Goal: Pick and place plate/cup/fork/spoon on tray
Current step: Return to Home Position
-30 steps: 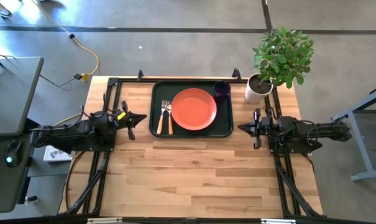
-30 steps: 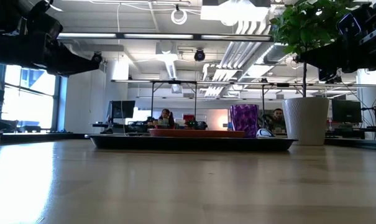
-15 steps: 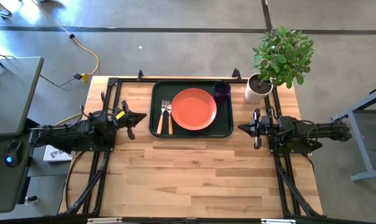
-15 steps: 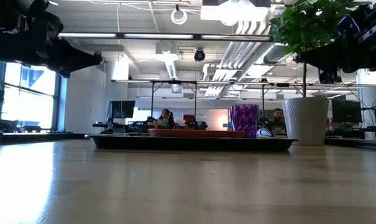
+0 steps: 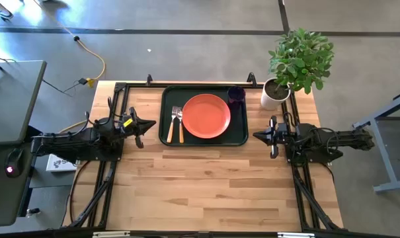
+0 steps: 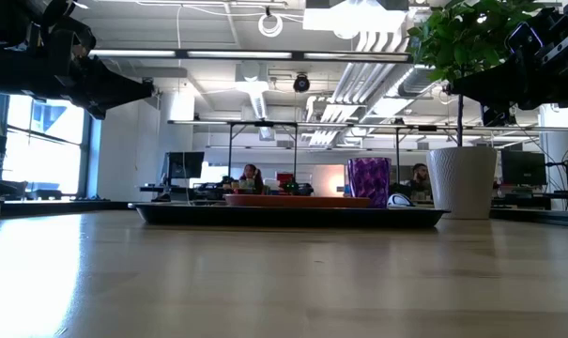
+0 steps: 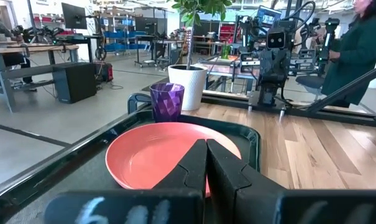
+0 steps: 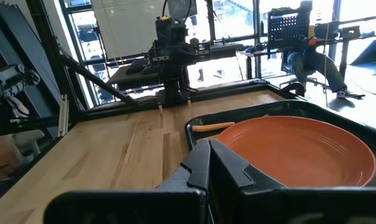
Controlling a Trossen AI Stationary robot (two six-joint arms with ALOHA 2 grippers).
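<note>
The tray [image 5: 203, 137] holds the plate [image 5: 205, 116], fork [image 5: 172, 123], spoon [image 5: 180, 125] and cup [image 5: 237, 95]. Both arms flank it above the worktop [image 5: 213, 185], the left gripper [image 5: 140, 125] and right gripper [image 5: 260, 136] with jaws pressed together, holding nothing.

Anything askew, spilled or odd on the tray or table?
Nothing stands out. The plate lies flat in the tray, the fork and spoon side by side beside it, the cup upright in a tray corner. The plant pot stands upright off the tray. No spill.

Open-plan robotics lab; desks [image 7: 35, 59], monitors [image 6: 182, 167], exposed ceiling ducts [image 6: 359, 99].
</note>
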